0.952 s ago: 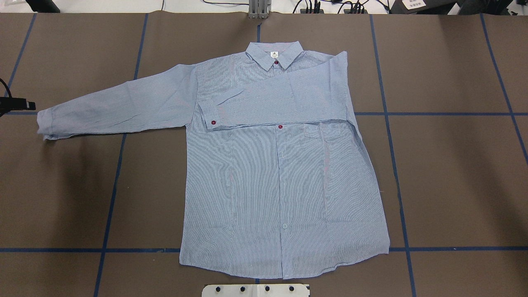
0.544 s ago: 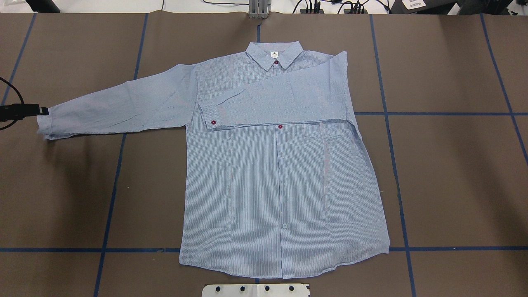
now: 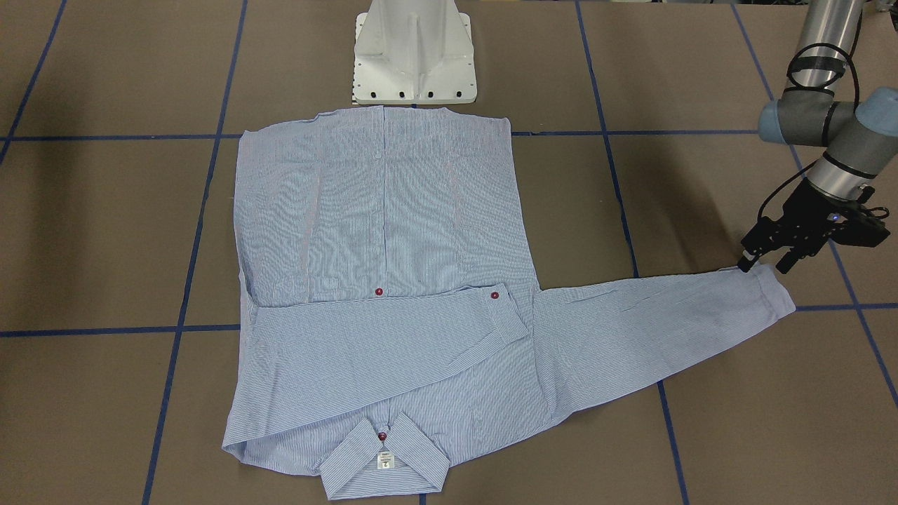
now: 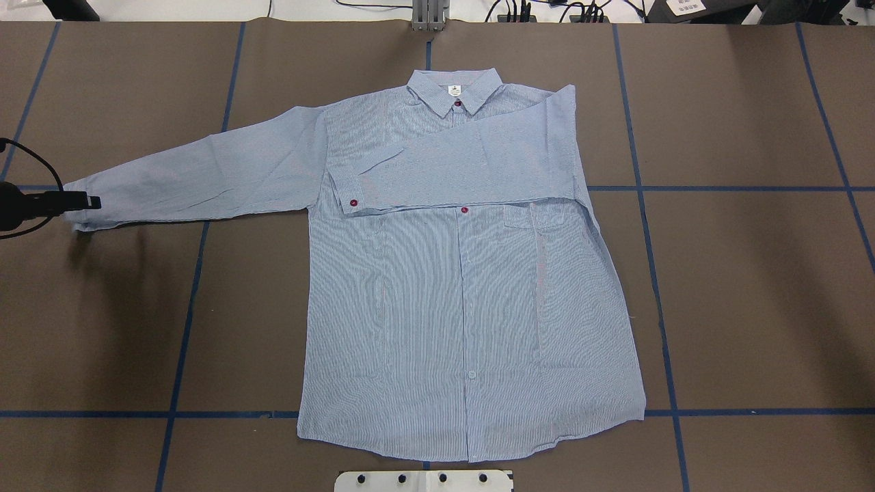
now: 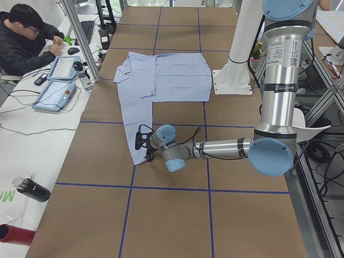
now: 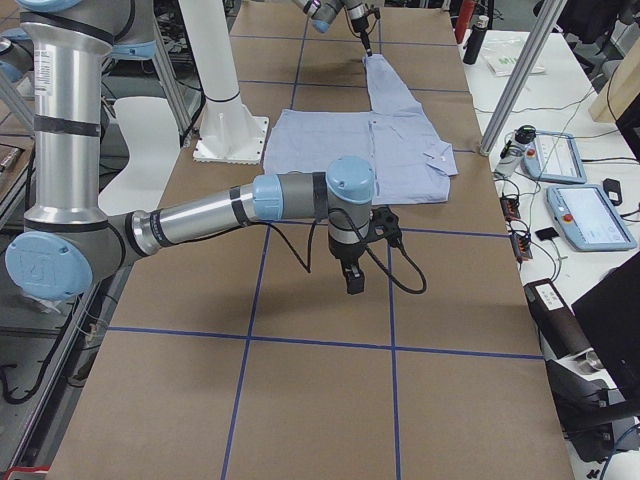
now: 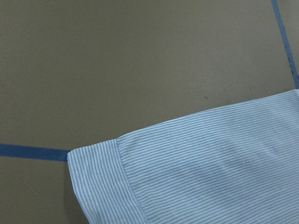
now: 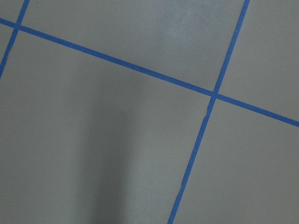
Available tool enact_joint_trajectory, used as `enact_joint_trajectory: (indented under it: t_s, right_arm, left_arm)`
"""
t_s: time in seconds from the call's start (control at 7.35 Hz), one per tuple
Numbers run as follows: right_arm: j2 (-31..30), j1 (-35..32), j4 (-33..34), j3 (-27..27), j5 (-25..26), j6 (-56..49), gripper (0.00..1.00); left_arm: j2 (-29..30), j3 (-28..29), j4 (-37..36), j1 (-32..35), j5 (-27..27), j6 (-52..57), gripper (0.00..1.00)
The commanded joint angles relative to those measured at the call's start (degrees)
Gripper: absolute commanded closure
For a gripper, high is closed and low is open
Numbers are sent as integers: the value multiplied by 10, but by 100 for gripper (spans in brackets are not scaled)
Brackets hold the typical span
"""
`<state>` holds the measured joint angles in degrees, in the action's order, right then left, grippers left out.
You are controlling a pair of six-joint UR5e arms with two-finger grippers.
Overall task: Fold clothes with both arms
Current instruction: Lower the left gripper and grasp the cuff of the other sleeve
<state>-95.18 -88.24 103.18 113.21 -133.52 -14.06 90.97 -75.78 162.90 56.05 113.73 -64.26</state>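
The light blue striped shirt [image 4: 465,307] lies flat, front up and buttoned, with its collar [image 4: 454,85] at the far side. One sleeve [image 4: 465,167] is folded across the chest. The other sleeve [image 4: 205,174] stretches out flat to the view's left. My left gripper [image 3: 765,265] is open and low at that sleeve's cuff [image 3: 772,291], with its fingers over the cuff's edge. The left wrist view shows the cuff [image 7: 107,182] flat on the table. My right gripper [image 6: 353,280] hangs over bare table away from the shirt; it is open.
The white pedestal base [image 3: 414,56] stands at the robot's side next to the shirt hem. Blue tape lines [image 4: 184,328] grid the brown table [image 4: 752,307]. A seated operator [image 5: 27,37] and control tablets [image 5: 56,80] are at a side bench.
My left gripper has moved in from the table's edge, toward the robot and onto the outstretched sleeve's cuff. The shirt has not moved.
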Motion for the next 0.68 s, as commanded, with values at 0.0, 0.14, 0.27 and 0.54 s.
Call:
enact_joint_trajectory:
  t_s: [0.0, 0.14, 0.27, 0.54]
  right_arm:
    - [0, 0, 0, 1, -1, 0, 0]
    - [0, 0, 0, 1, -1, 0, 0]
    - [0, 0, 0, 1, -1, 0, 0]
    - [0, 0, 0, 0, -1, -1, 0]
  left_arm:
    - [0, 12, 3, -2, -4, -1, 0]
    - [1, 16, 5, -2, -4, -1, 0]
    - [1, 16, 5, -2, -4, -1, 0]
    - [1, 17, 5, -4, -4, -1, 0]
